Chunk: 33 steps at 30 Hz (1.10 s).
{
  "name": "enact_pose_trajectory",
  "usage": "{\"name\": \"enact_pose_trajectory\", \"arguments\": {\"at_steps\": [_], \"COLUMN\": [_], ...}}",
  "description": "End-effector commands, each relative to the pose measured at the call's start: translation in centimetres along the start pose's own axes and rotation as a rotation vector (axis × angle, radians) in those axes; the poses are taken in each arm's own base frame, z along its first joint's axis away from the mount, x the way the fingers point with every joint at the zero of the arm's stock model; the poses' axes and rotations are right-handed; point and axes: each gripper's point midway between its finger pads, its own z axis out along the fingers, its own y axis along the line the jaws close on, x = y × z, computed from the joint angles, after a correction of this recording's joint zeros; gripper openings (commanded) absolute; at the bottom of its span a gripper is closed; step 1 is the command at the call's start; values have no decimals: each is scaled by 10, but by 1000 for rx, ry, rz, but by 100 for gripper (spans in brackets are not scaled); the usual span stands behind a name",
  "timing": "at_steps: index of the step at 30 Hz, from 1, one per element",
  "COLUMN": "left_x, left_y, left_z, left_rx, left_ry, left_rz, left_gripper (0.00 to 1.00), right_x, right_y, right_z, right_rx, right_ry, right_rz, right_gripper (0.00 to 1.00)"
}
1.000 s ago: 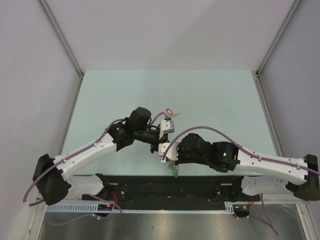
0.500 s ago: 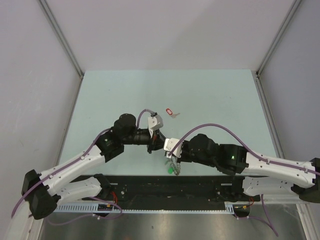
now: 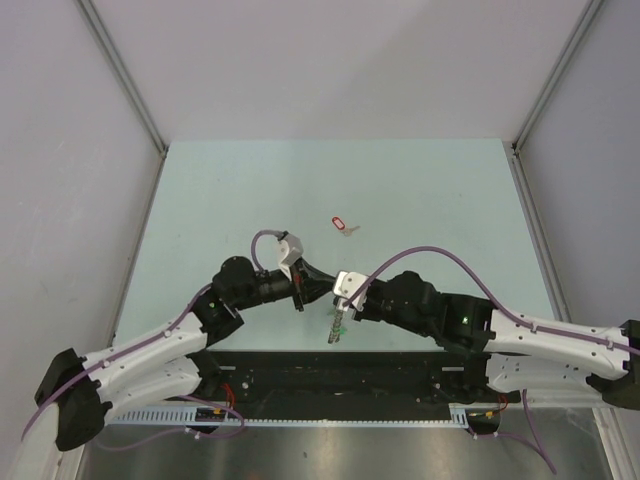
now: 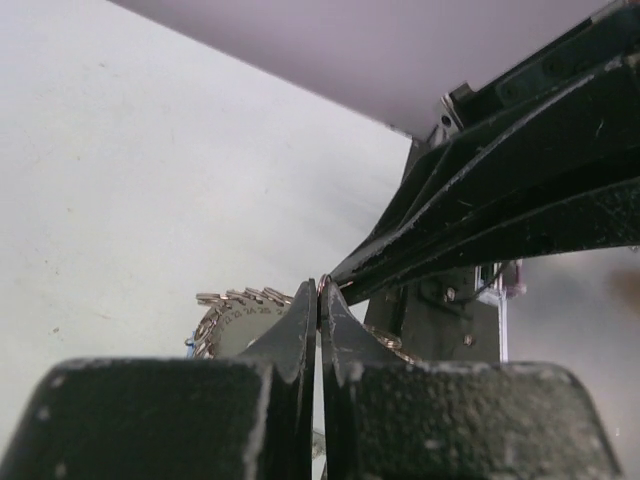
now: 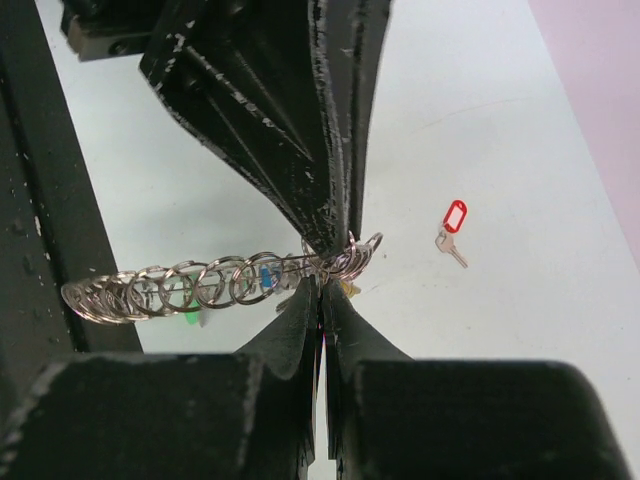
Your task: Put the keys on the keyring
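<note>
One large wire keyring is held up where the two grippers meet. A row of small split loops is strung along it. A blue tag shows partway along the keyring, and a green tag hangs under it, nearer its free end.

At the keyring's other end the right gripper has its jaws pressed together on the wire. The left gripper meets the keyring at the same spot from the opposite side, its jaws also closed to a sliver. Whether it pinches the wire or only touches it cannot be told. The two sets of fingertips all but touch each other at the keyring.

A single red-tagged key lies flat on the table, well apart from the keyring on the side away from the arm bases.

From above, both wrists crowd the keyring, the left arm's on its left and the right arm's on its right.
</note>
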Motion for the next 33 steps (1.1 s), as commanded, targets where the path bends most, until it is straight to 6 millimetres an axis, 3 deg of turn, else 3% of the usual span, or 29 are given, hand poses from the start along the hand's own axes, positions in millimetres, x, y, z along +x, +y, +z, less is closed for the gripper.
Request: {"name": "enact_pose_trajectory", "arguments": {"at_steps": [1,6,18,23,27,29,30,33], "left_x": [-72,-61,-65,-58,-52,-52,-50,-53], "left_y": [5,13,5,4,4,7,9,9], "left_z": [-13,-22,-22,-16,-15,-18,-20,-24], "left_rx": [-84,-121,-88,-80,-82,-105,-123,-144], "left_ry": [-362,-466,-553,-534,-516,-514,-491,-442], "left_rz": [13,-74,-107,-116,-115,-91,-82,-9], "left_gripper": [0,0,1,0,1,11,21,34], "right_x": [-6,-10,-15,-24,-17,-16,-16,-16], "right_y": [-5,-8,16,9,-9,-20,-21,-28], "right_z": [0,7,23,21,13,7,2,-6], "right_rx": [9,-1,-102,-87,-50,-29,-34,-42], "right_ry": [-42,-63,-68,-84,-41,-32,-29,-9], "right_rz": [43,44,49,41,22,20,17,5], "right_gripper": [0,0,0,0,0,0,0,0]}}
